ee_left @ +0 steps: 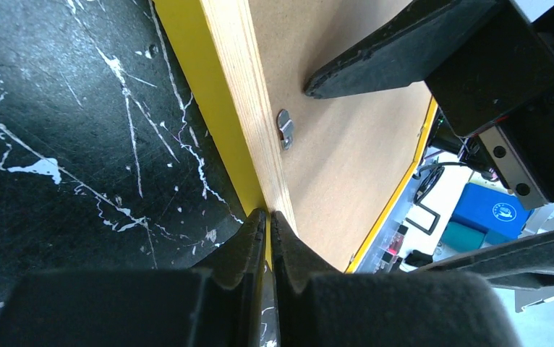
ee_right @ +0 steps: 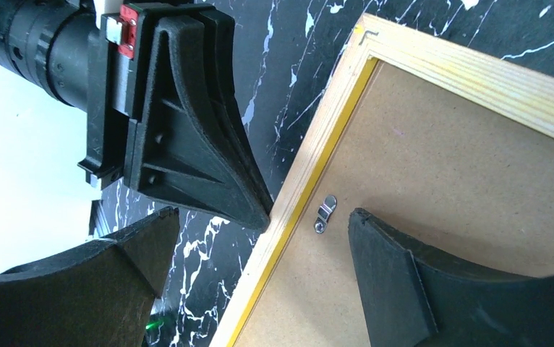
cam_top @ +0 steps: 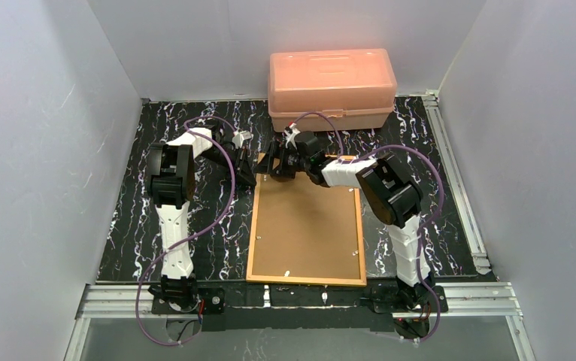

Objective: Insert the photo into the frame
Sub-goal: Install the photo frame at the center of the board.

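The frame (cam_top: 307, 226) lies back up on the black marbled table, brown board showing inside its yellow border. No photo is in view. My left gripper (ee_left: 268, 215) is shut, its tips pressed against the outer side of the frame (ee_left: 346, 137) near the far left corner. My right gripper (ee_right: 263, 214) is open and straddles that same edge. One of its fingers (ee_right: 397, 282) hangs over the backing board (ee_right: 440, 181), the other over the table. A small metal clip (ee_right: 325, 213) sits between them. The left gripper's fingers (ee_right: 194, 166) show in the right wrist view, touching the frame's rim.
A salmon-pink plastic box (cam_top: 331, 89) stands at the back of the table, just behind both grippers. White walls close in on the left, right and rear. Metal rails run along the right side and near edge.
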`<state>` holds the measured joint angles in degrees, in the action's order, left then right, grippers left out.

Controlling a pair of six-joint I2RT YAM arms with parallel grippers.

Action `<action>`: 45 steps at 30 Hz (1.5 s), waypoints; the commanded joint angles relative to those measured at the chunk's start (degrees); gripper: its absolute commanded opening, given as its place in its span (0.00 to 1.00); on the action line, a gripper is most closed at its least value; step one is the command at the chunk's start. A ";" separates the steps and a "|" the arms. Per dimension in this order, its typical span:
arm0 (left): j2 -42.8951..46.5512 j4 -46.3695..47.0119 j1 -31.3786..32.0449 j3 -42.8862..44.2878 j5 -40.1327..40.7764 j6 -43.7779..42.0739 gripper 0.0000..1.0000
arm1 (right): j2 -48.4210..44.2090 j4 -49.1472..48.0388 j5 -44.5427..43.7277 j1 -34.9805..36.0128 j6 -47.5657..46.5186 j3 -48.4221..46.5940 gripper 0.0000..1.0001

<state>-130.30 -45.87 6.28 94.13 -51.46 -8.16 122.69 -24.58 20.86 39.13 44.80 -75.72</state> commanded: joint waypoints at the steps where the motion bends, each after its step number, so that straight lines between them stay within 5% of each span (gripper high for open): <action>1: 1.20 0.90 0.84 -1.71 4.77 -1.24 0.03 | 1.46 -2.25 1.51 0.66 1.00 -2.49 0.94; 45: 1.63 0.88 0.84 -0.79 5.42 -1.59 0.02 | 4.57 -7.31 9.06 1.93 6.39 -4.80 0.91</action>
<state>-130.23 -45.87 6.28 94.13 -51.22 -7.88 126.91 -29.76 26.44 40.23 49.87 -78.56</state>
